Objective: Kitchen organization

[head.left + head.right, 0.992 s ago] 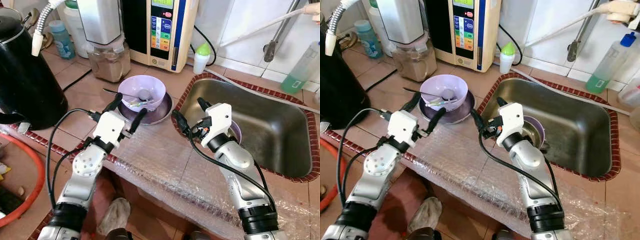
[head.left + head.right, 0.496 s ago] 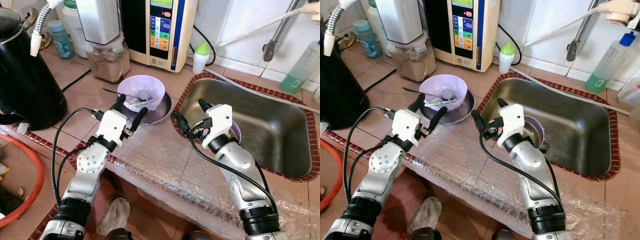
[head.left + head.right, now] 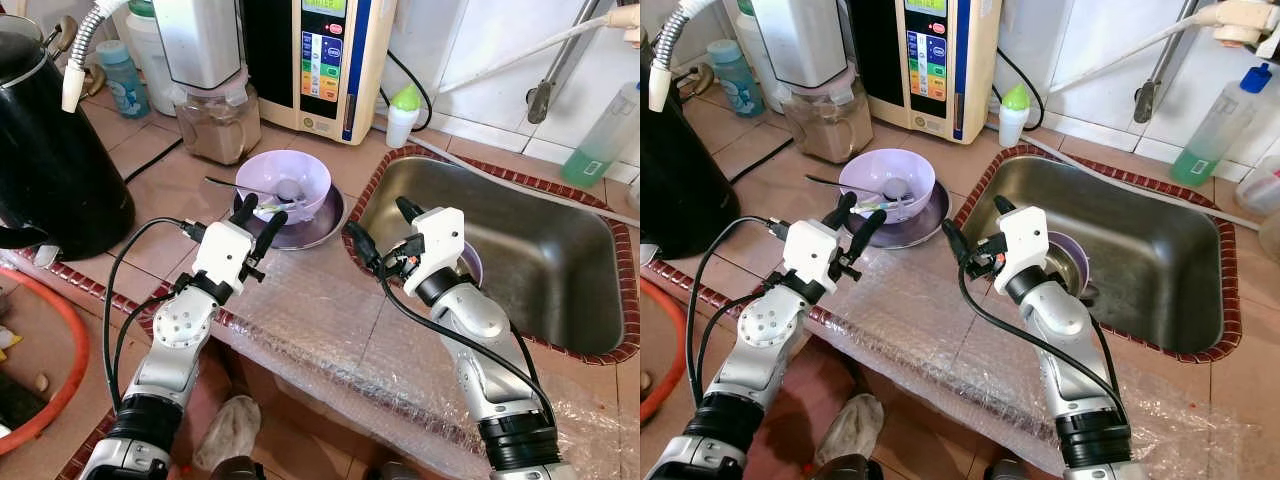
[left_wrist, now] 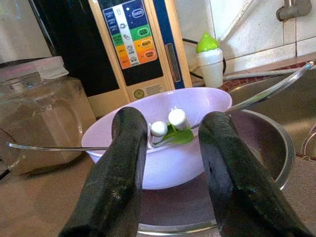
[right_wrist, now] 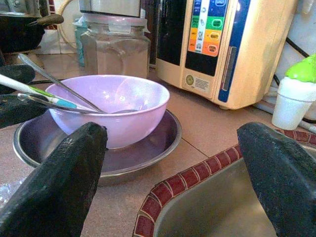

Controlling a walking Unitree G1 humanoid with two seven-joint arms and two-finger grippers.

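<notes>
A lilac bowl holding cutlery sits in a steel dish on the tiled worktop, left of the sink. The left claw hovers released at the dish's near rim; the right claw is spread wide by the sink's left edge.

Black kettle far left; green-capped bottle behind sink.
</notes>
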